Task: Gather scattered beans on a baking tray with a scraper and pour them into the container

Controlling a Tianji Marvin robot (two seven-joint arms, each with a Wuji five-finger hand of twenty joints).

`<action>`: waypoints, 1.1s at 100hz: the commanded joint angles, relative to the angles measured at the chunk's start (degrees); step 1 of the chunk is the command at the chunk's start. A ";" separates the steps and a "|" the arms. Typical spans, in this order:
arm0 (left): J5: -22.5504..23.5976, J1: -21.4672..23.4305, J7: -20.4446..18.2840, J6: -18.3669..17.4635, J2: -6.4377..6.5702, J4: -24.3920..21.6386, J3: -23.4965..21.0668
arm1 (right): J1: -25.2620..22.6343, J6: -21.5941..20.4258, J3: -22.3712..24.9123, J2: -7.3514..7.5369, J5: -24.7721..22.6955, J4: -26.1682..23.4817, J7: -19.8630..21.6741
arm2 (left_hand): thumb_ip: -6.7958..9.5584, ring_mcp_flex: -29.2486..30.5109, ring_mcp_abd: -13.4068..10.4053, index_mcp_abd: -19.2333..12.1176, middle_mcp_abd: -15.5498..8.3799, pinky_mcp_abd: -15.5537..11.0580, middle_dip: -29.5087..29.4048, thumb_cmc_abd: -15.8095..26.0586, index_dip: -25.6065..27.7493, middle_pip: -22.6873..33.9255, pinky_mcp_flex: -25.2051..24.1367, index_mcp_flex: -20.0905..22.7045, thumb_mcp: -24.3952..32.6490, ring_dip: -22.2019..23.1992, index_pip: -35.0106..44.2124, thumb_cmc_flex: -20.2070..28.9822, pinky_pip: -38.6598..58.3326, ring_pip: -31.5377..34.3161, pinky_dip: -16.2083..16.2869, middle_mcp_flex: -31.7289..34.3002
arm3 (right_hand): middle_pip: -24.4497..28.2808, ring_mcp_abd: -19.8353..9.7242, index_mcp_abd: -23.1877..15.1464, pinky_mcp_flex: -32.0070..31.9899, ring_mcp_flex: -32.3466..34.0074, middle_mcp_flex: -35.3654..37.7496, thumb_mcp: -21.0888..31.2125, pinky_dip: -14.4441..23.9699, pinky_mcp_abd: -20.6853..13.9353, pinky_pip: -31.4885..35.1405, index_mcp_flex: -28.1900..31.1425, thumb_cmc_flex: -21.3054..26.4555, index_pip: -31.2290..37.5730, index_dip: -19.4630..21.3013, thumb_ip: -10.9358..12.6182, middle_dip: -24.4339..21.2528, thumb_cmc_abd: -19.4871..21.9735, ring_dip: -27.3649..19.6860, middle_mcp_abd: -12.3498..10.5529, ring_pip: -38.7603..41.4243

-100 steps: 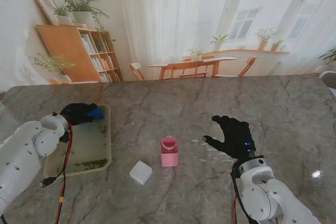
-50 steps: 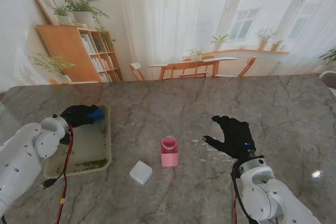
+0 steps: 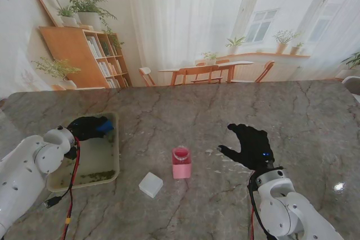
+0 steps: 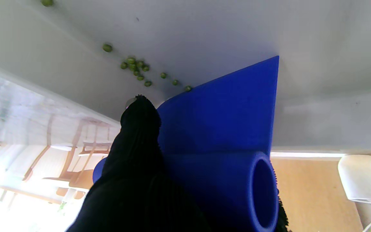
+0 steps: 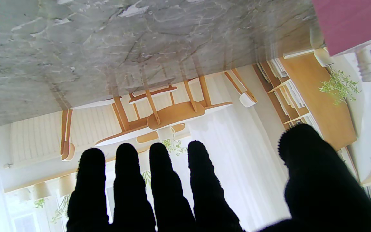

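A pale baking tray [image 3: 112, 164] lies at the left of the table. Green beans [image 3: 97, 177] lie in a band along its near edge, and a few more beans [image 4: 137, 69] sit by the scraper's blade. My left hand [image 3: 84, 127] is shut on the blue scraper [image 3: 103, 125] over the tray's far end; the scraper [image 4: 224, 129] has its blade edge down on the tray floor. The pink container [image 3: 181, 163] stands at mid-table. My right hand [image 3: 249, 145] rests open, flat over the table, right of the container [image 5: 349, 22].
A small white box [image 3: 151, 184] lies on the table near me, between the tray and the container. The marble table [image 3: 292, 116] stretches far to the right. A red cable [image 3: 70, 189] hangs along my left arm.
My left hand with the scraper has moved slightly nearer to me along the tray. The right hand has stayed still.
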 commanded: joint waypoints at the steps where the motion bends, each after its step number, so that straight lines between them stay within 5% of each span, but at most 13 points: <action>1: 0.26 2.99 -2.35 -0.92 -0.51 0.73 0.97 | -0.17 -0.06 0.10 0.03 0.04 0.17 0.65 | 3.65 3.88 -3.65 -7.15 -8.26 -1.99 0.41 2.14 -0.85 3.78 1.05 4.58 2.21 0.61 2.17 4.96 0.45 2.06 -0.67 5.87 | 0.30 -0.13 -0.51 -0.20 0.76 -0.05 -0.78 -0.44 0.87 0.98 -0.22 0.30 -0.03 0.48 1.73 0.93 1.56 0.51 -0.77 0.32; 50: -1.57 8.98 -12.10 -2.48 0.33 -7.02 -3.77 | -0.75 0.20 0.66 -0.16 0.03 0.04 -0.56 | 3.58 5.34 -2.63 -7.42 -7.86 -0.45 1.44 0.18 -0.69 2.56 1.27 7.36 2.82 0.95 1.60 4.96 0.52 1.77 0.50 8.64 | 0.32 -0.21 -0.52 -0.16 0.79 -0.03 -0.78 -0.42 0.89 1.01 -0.22 0.36 -0.03 0.48 1.73 0.95 1.54 0.52 -0.82 0.33; 110: -2.86 17.02 -15.04 -3.19 0.39 -14.47 -8.13 | -1.34 0.44 1.27 -0.35 0.24 -0.14 -1.49 | 3.41 6.12 -2.16 -7.93 -7.94 0.43 2.87 -1.16 -0.55 0.55 1.32 8.85 3.35 0.81 1.43 4.96 -0.33 1.04 1.15 10.50 | 0.34 -0.23 -0.47 -0.16 0.77 0.00 -0.78 -0.40 0.87 1.03 -0.13 0.38 0.01 0.51 1.74 0.97 1.58 0.54 -0.78 0.34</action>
